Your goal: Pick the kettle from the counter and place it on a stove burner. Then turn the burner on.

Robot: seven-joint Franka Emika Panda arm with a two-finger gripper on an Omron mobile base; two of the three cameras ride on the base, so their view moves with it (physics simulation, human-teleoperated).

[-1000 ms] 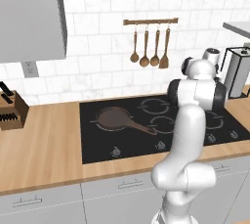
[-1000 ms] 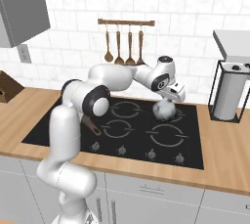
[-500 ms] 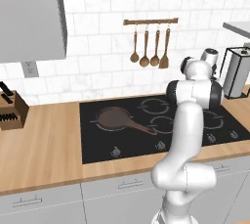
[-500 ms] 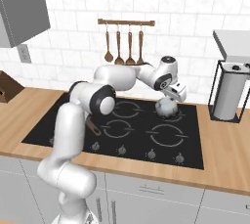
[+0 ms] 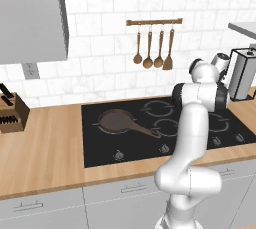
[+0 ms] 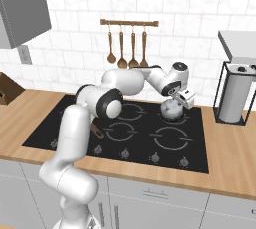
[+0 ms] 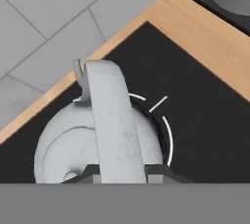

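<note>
Now the hand (image 6: pixel 181 97) grips the kettle (image 6: pixel 172 109) (by its handle) over a burner (image 7: pixel 163 120).

kettle (image 6: pixel 173 110) on rear right burner (image 7: pixel 166 129) of cooktop (image 6: pixel 137 145), frying pan (image 5: pixel 120 121) on left burner, counter (image 5: pixel 40 143) around

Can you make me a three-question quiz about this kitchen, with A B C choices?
1. Where is the kettle?
A. over a back burner of the cooktop
B. on the wooden counter
C. in the frying pan

2. How many wooden utensils hang on the wall rail?
A. two
B. four
C. six

3. What is the gripper doing?
A. wide open
B. pressing a knob
C. shut on the kettle's handle

Answers: 1 A, the hand view shows burner rings beneath it; 2 B, four hang there; 3 C, the handle runs between the fingertips.
</note>
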